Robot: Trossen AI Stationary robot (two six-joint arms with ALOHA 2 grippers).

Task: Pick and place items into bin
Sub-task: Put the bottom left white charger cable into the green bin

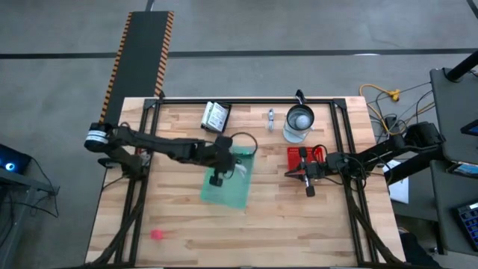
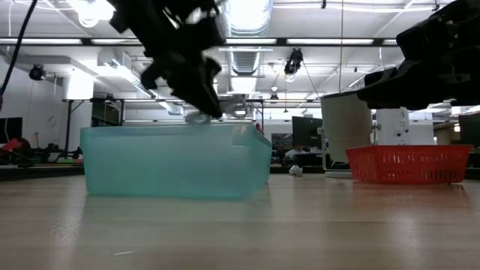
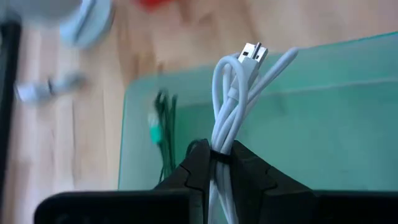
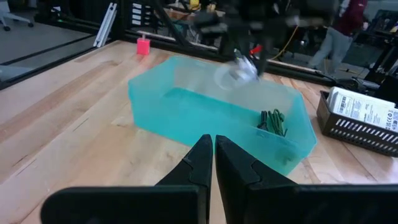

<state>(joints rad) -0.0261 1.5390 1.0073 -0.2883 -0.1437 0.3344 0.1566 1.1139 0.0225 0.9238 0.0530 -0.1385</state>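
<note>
Left pincer [image 3: 221,163] is clenched on the white cable [image 3: 239,106], held above the green bin [image 1: 228,179] near the centre of the high view. Inside the bin a bundled dark cable is seen lying. Right pincer [image 4: 214,163] is clenched on nothing and is held over the worktop [image 1: 299,224] beside a red basket [image 1: 293,157] at centre right. A pink bit [image 1: 157,235] lies at lower left, and a white packet [image 1: 215,116] in a black tray at upper centre.
</note>
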